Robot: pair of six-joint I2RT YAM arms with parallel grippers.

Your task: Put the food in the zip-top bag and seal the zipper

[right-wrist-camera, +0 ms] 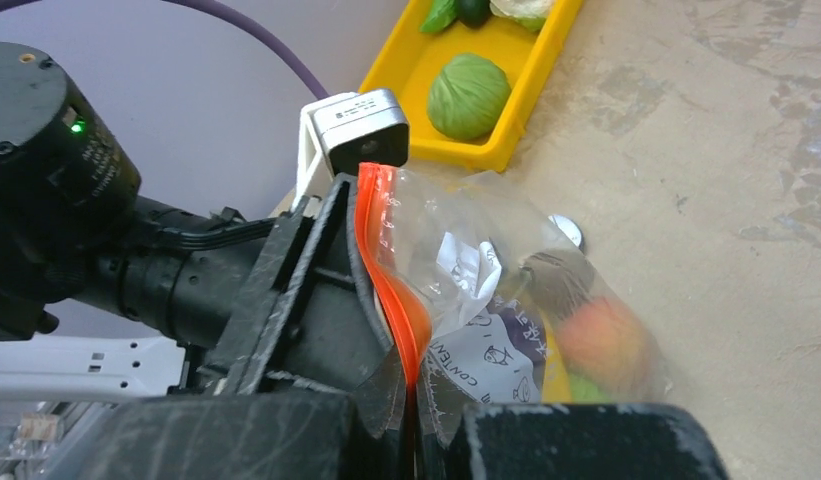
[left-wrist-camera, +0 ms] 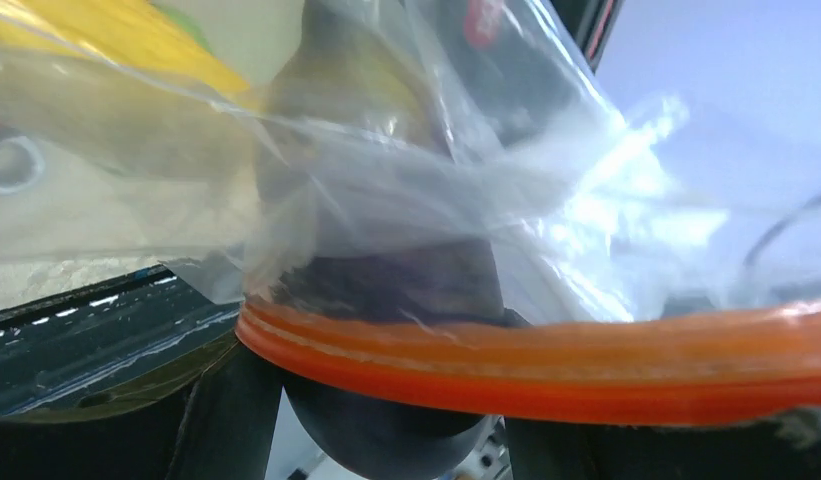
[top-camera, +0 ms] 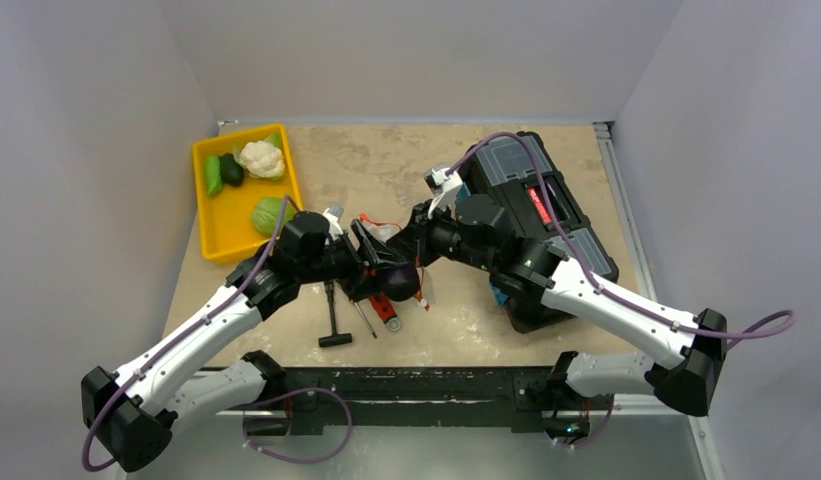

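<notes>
Grey walls [top-camera: 86, 150] close in a sandy counter [top-camera: 386, 160]. The left fingers [top-camera: 371, 255] stand wide apart and hold the dark eggplant [left-wrist-camera: 386, 440], which pokes through the mouth of the zip-top bag [right-wrist-camera: 486, 250]. The right fingers [right-wrist-camera: 391, 445] are pinched tight on the bag's orange zipper [right-wrist-camera: 381, 250]. The bag is near the middle of the counter, between both arms, with an orange ball [right-wrist-camera: 606, 340] and a green piece [right-wrist-camera: 586, 390] inside. At 10 o'clock sits a yellow tray [top-camera: 211, 215] with a cauliflower [top-camera: 261, 158] and a cabbage [top-camera: 269, 215]. At 2 o'clock lies a black toolbox [top-camera: 546, 210].
</notes>
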